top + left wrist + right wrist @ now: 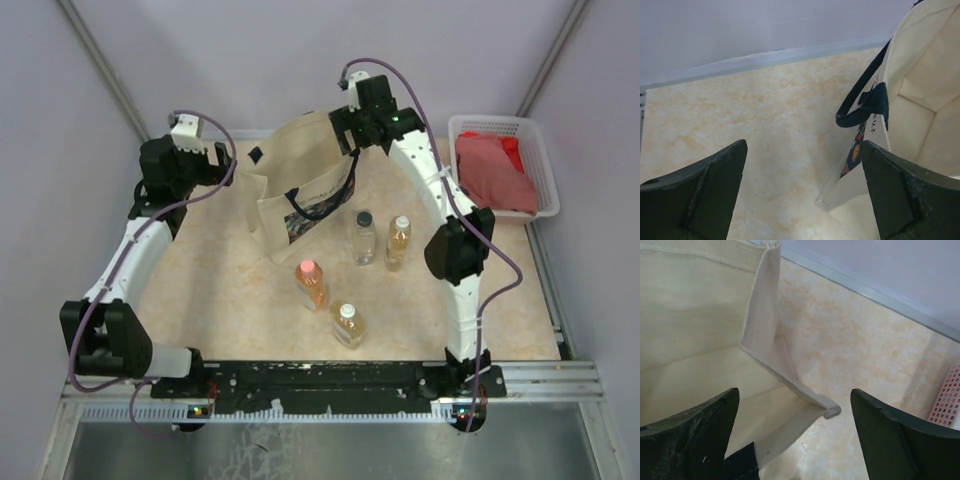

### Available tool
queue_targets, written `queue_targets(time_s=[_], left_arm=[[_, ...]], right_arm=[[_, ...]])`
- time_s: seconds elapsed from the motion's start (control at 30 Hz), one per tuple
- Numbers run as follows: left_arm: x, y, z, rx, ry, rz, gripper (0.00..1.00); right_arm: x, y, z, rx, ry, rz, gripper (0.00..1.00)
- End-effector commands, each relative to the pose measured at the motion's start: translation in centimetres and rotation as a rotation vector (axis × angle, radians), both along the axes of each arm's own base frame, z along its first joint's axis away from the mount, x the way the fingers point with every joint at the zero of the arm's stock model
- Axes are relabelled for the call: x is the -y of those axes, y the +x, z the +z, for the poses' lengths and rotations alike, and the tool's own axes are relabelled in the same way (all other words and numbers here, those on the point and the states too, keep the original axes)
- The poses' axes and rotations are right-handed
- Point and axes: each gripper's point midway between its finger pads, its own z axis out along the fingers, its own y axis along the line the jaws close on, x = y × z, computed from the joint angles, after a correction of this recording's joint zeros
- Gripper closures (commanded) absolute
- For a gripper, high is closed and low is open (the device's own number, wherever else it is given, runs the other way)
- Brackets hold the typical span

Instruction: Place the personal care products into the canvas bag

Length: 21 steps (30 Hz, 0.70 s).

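Canvas bag (300, 180): I see it standing open on the table (200, 290), mouth up, with a dark print on its near side.
Bag handle (860, 100): dark navy, and it droops over the near wall of the bag.
Left fingers (804, 145): spread wide and pinching nothing. They hang over bare table just left of the bag.
Right fingers (795, 391): spread wide as well, with nothing pinched. They sit at the bag's far right corner. In my right wrist view one finger is over the bag's inside, and the bag's side fold lies in the gap between the two.
Dark-capped bottle (364, 238): colourless and upright on the table, just right of the bag's near corner.
White-capped bottle (399, 242): amber and upright, just right of the dark-capped one, so further from the bag.
Pink-capped bottle (311, 284): amber and upright, on the near side of the bag, close to its printed face.
Second white-capped bottle (347, 325): amber, the furthest of the four from the bag, on the bag's near side.
All four bottles: outside the bag, and neither pair of fingers touches any of them.
White basket (500, 122): well to the right of the bag, with a red cloth (495, 170) inside.
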Motion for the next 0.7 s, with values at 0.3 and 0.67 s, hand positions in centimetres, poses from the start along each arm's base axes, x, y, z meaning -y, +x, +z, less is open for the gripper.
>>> queue_targets(time_s=[0.3, 0.67], left_arm=[[3.4, -0.9, 5.4, 0.073, -0.091, -0.171, 0.0], [6.8, -1.4, 5.6, 0.069, -0.191, -0.361, 0.0]], right_arm=[[-0.3, -2.7, 0.2, -0.067, -0.034, 0.025, 0.94], [-1.9, -9.1, -1.1, -0.248, -0.001, -0.008, 1.0]])
